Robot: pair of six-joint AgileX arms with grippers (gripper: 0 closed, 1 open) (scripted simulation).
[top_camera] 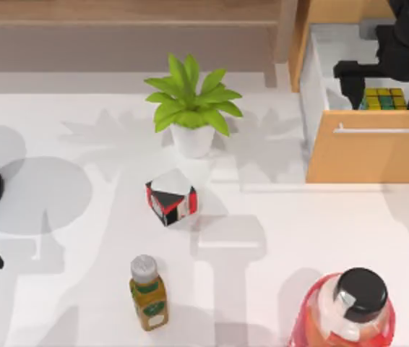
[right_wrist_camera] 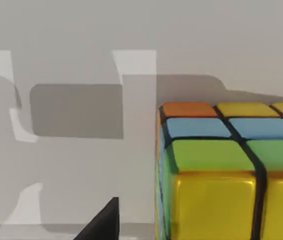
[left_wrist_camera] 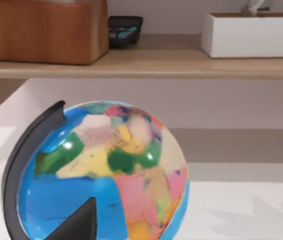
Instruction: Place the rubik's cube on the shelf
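Yellow, green, blue and orange rubik's cube (right_wrist_camera: 231, 170) sits under right claw (top_camera: 378, 81), grip unclear.

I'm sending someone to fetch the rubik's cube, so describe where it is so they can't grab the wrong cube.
Go to the light wooden drawer unit at the table's back right; its drawer is pulled open. The rubik's cube lies inside, beneath the right pincer. It is small with yellow and green squares, unlike the red, black and white cube out on the tabletop.
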